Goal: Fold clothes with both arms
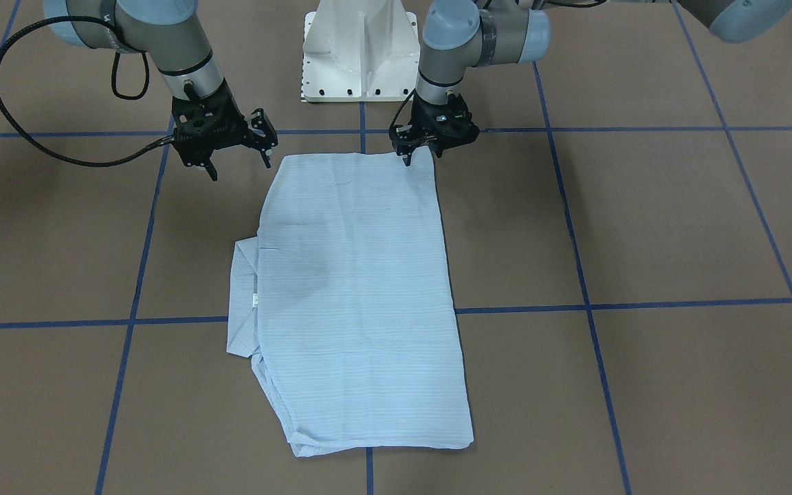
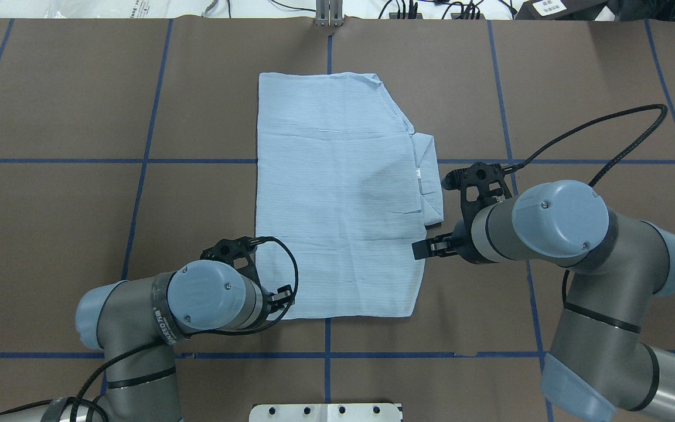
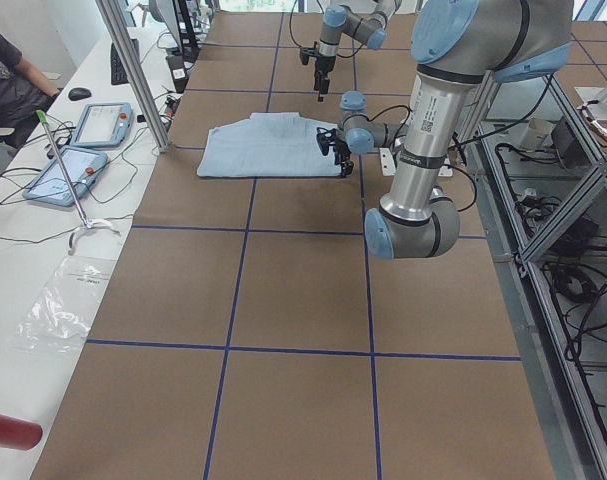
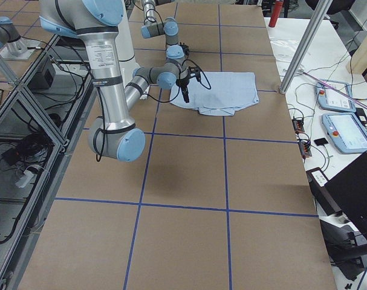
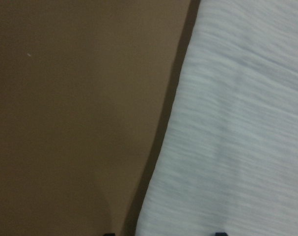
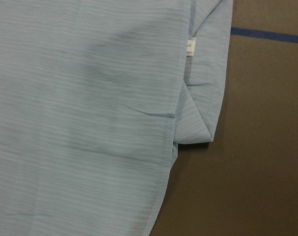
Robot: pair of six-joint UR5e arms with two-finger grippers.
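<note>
Shirt (image 2: 337, 193) long axis runs fore-aft. Left gripper (image 1: 422, 157) open, near corner between its fingers (image 1: 407, 158). Right gripper (image 1: 240, 169) open, cloth just inboard.

Even, bright overhead light leaves only soft shadows on the brown gridded table (image 1: 643, 227) beside the thin pale-blue striped shirt (image 1: 361, 289); the left wrist view is blurred.
</note>
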